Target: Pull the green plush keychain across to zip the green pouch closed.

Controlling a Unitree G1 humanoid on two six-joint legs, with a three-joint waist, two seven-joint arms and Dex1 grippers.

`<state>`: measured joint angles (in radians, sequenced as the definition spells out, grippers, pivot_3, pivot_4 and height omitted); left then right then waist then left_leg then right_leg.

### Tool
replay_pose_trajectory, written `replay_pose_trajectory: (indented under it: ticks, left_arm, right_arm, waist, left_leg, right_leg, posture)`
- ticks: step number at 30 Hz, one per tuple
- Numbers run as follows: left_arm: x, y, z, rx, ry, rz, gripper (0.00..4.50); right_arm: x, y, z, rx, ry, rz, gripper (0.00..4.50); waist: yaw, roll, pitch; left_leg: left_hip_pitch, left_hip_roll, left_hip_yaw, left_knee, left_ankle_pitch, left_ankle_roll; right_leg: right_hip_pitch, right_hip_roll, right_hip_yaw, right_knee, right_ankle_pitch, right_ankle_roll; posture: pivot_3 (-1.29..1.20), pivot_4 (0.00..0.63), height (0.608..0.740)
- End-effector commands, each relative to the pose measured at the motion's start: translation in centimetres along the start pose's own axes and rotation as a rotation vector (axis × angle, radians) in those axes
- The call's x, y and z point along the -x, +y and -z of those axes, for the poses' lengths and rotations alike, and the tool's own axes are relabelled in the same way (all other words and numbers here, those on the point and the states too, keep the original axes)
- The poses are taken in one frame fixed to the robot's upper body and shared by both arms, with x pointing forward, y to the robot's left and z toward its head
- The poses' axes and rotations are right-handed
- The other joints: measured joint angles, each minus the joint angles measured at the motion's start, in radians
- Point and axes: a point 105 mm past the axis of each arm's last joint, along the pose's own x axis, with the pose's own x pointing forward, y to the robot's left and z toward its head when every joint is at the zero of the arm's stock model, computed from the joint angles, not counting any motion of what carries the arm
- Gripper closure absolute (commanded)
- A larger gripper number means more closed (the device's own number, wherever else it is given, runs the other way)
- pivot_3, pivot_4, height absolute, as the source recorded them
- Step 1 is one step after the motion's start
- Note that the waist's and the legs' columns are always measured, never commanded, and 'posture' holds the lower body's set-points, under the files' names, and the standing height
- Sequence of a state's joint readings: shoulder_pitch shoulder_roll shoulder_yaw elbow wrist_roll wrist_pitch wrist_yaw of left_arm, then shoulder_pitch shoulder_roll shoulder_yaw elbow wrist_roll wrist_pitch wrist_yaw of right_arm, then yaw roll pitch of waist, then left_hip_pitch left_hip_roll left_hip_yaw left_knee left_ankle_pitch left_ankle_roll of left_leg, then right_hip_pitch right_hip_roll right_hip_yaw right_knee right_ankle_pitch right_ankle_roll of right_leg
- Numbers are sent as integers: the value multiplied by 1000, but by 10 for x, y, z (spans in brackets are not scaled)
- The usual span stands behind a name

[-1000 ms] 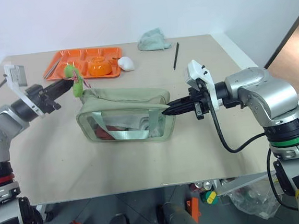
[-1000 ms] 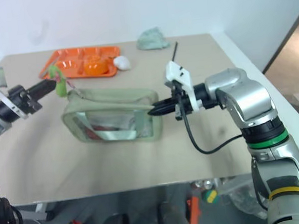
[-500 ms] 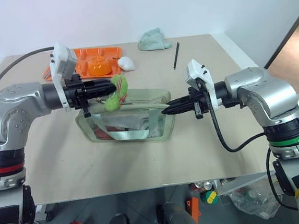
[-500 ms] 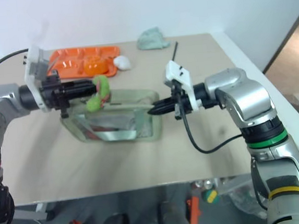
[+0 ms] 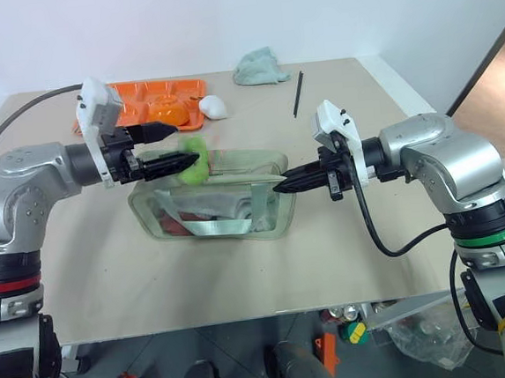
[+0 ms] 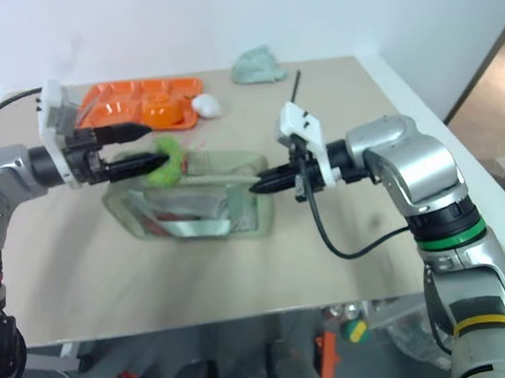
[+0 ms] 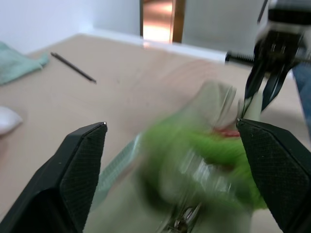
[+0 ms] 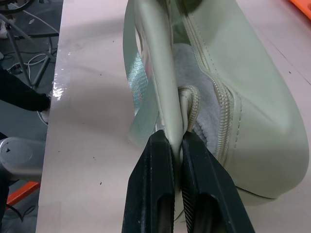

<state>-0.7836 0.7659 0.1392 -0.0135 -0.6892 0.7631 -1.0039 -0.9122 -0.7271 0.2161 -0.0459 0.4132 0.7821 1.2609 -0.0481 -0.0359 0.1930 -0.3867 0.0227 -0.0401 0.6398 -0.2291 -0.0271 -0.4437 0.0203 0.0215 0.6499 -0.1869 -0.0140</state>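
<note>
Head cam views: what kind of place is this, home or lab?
Probably a lab or test room: a bare beige tabletop against a plain white wall, with staged props like the orange plastic compartment tray, and loose clutter underneath.

Left arm: reaches in from the left edge of the tabletop, forearm roughly level, wrist carrying a white camera bracket. Left gripper [image 5: 162,147]: points toward the right, two black fingers spread wide apart, one upper and one lower; in the left wrist view both textured fingertips [image 7: 80,160] stand far apart, closing on nothing

Right arm: comes in from the right edge, elbow bent, silver forearm angled toward the table's middle, white bracket on the wrist, black cable looping below. Right gripper [image 5: 281,186]: points left and slightly downward, fingers [image 8: 154,194] pressed together, pinching the end of the green pouch [image 8: 233,87]
</note>
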Motion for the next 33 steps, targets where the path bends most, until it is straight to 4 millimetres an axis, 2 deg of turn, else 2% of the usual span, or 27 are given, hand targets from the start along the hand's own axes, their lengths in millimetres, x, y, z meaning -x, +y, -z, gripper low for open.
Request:
replay_pose_trajectory:
  ticks: [1, 6, 9, 11, 17, 22, 26, 30, 33]
  left_arm:
    - [12, -4, -30, -12, -120, -6, 29]
    - [24, -4, -38, 34, -169, -29, 29]
    - [41, -5, -41, 61, -190, -49, 29]
    - [54, -9, -33, 79, -163, -51, 29]
    - [88, -13, 12, 134, 5, -116, 29]
    - [87, -21, 36, 164, 71, -94, 29]
    - [82, -13, 39, 175, 52, -122, 29]
    - [78, -17, 45, 169, 84, -95, 29]
    - [79, -14, 52, 173, 116, -99, 756]
  right_arm:
    - [0, 2, -11, 50, -22, -3, 4500]
    - [-2, 1, -12, 54, -25, -7, 4500]
    - [-2, 2, -12, 56, -27, -11, 4500]
    - [-2, 2, -11, 56, -27, -12, 4500]
    - [-4, 3, -10, 54, -24, -15, 4500]
    - [-4, 3, -11, 57, -29, -22, 4500]
    - [-4, 4, -12, 60, -29, -24, 4500]
    - [-2, 5, -12, 58, -28, -19, 4500]
    - [0, 5, -11, 55, -26, -12, 4500]
  waist:
    - [0, 0, 0]
    - [0, 0, 0]
    - [-3, 0, 0]
    - [-6, 0, 0]
    - [-4, 0, 0]
    - [-1, 0, 0]
    - [-1, 0, 0]
    - [-2, 0, 0]
    - [0, 0, 0]
  left_leg:
    - [0, 0, 0, 0, 0, 0]
    - [0, 0, 0, 0, 0, 0]
    - [0, 1, 0, 0, 0, 0]
    - [1, 1, 0, 0, 0, 0]
    - [2, 3, -1, -1, 0, 0]
    - [2, 3, -1, -1, 0, 0]
    - [2, 3, 0, -1, 0, 0]
    - [2, 4, 0, -1, 0, 0]
    - [1, 4, 0, -1, 0, 0]
  right_leg:
    - [0, 0, 0, 0, 0, 0]
    - [0, 0, 0, 0, 0, 0]
    - [0, 0, 0, 0, 0, 0]
    - [0, 1, 0, 0, 0, 0]
    - [0, 2, -1, 0, -1, -1]
    - [0, 2, -1, 0, -1, -1]
    - [0, 3, -1, 0, 0, -2]
    - [0, 4, 0, 0, 0, -2]
    - [0, 4, -1, 0, -1, -2]
  posture:
    - [0, 150, 740]
    - [0, 150, 740]
    - [0, 150, 740]
    - [0, 150, 740]
    - [0, 150, 740]
    - [0, 150, 740]
    - [0, 150, 740]
    - [0, 150, 740]
    - [0, 150, 740]
